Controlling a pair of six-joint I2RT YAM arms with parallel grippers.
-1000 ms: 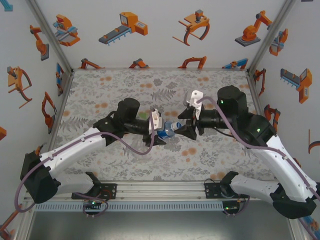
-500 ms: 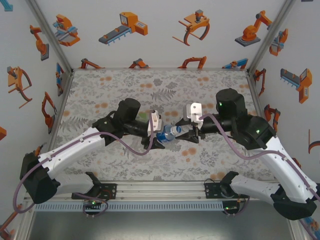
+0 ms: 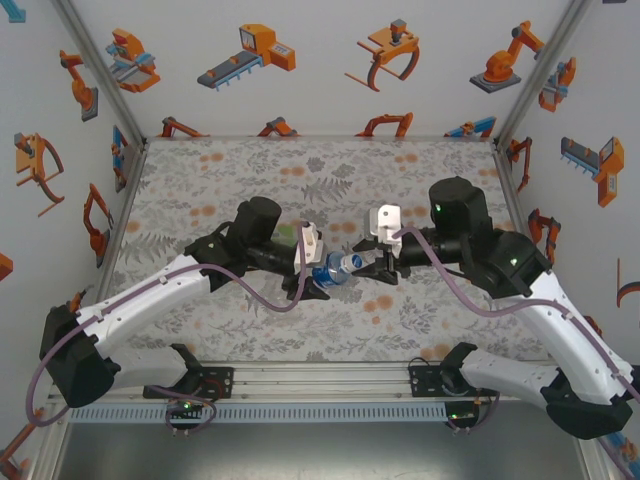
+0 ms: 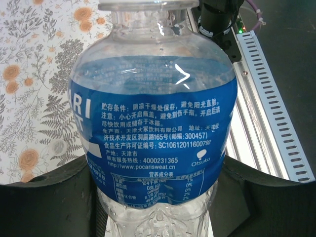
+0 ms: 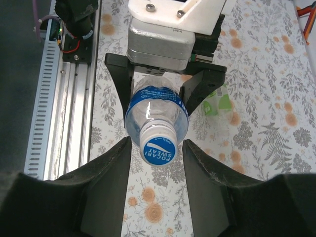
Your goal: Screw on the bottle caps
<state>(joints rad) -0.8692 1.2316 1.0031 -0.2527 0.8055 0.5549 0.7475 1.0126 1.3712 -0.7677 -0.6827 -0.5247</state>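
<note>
Right wrist view, left gripper [image 5: 158, 98] pinching blue-labelled bottle [image 5: 150, 111] by its body; right gripper [image 5: 157, 144] jaws spread either side of the cap [image 5: 159, 148], apart from it

Clear bottle [image 4: 148, 59], blue label [image 4: 153, 148], white print; blue cap [image 5: 158, 148], white lettering; tablecloth [image 3: 250, 170] grey ferns, orange blossoms.
</note>
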